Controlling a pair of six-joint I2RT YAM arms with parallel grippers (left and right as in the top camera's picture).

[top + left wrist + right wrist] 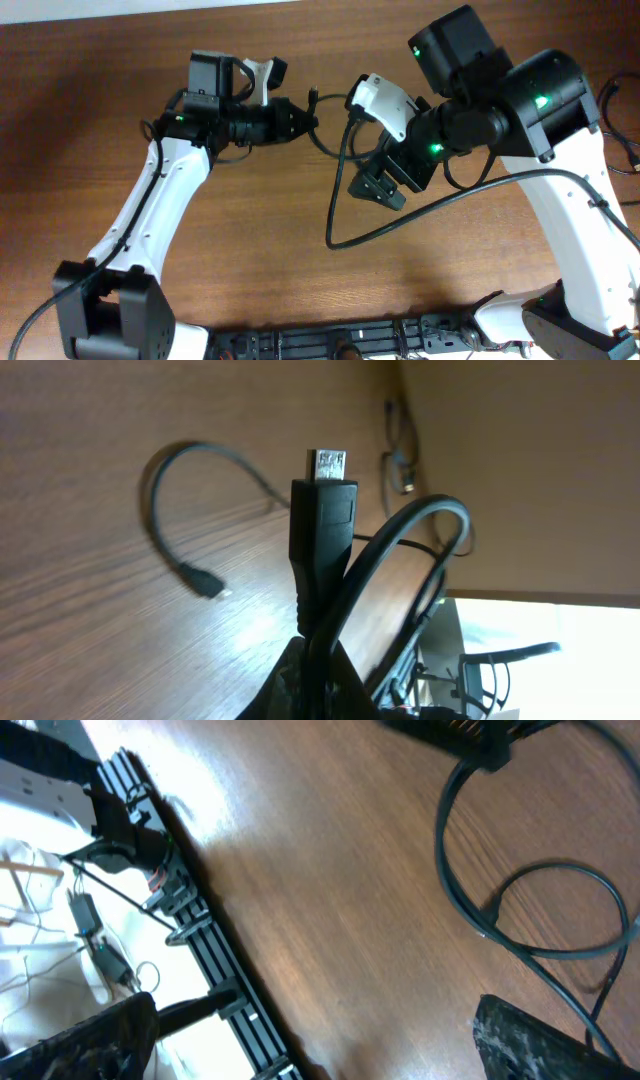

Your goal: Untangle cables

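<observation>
Inside left claw [303, 120]: cable [322, 550] plug, tip protruding; right claw [378, 188] spread.

cable loop [332, 205] centre — snag (thin), room leftward

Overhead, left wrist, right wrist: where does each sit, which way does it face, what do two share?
Overhead: above the table, looking straight down; left tool and right tool show.
Left wrist: behind the left tool, facing along the tabletop at the cable plug it holds.
Right wrist: tilted down toward the black rail at the robot's base; open fingers in bottom corners.
Shared: overhead and right wrist both show that rail.
</observation>
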